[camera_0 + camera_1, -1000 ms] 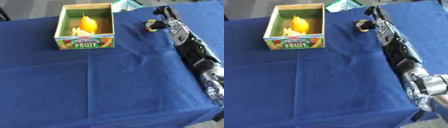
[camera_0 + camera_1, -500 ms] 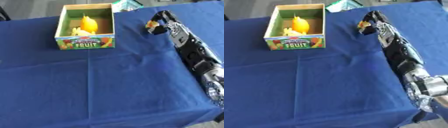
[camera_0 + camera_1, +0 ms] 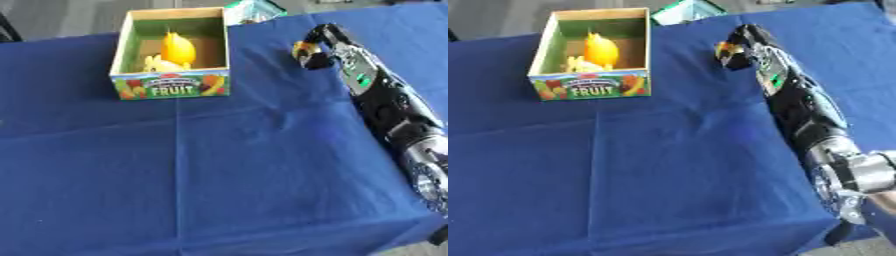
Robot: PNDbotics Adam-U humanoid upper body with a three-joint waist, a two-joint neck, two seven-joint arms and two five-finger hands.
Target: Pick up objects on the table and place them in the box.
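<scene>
Right arm entering from the lower right corner, stretched diagonally across the blue tabletop (image 3: 219,175) toward its far right part; black segments, silver joint nearest the camera, green marks on the forearm. Right robot hand (image 3: 317,46) at the arm's far end, nearly level, fingers curled round a small object (image 3: 302,50) showing yellow, red and dark patches; identity of that object not resolvable, possibly a small toy. Object held at the hand's left side, close above or on the cloth; contact with the cloth not determinable.

Cardboard box (image 3: 171,86) well apart to the left of the hand, at the far centre-left of the tabletop, open at the top, green inside, front wall printed with fruit pictures and the word FRUIT. Inside the box: 1 yellow pear-shaped fruit (image 3: 178,48) toward the back, and 1 pale lumpy item (image 3: 160,64) just in front of it, against the front wall.

Green-and-white packet (image 3: 682,11) beyond the box's right rear corner, at the far edge of the cloth, partly cut off by the frame.

Cloth creased in a cross of fold lines below the box. Left robot hand outside both views.
</scene>
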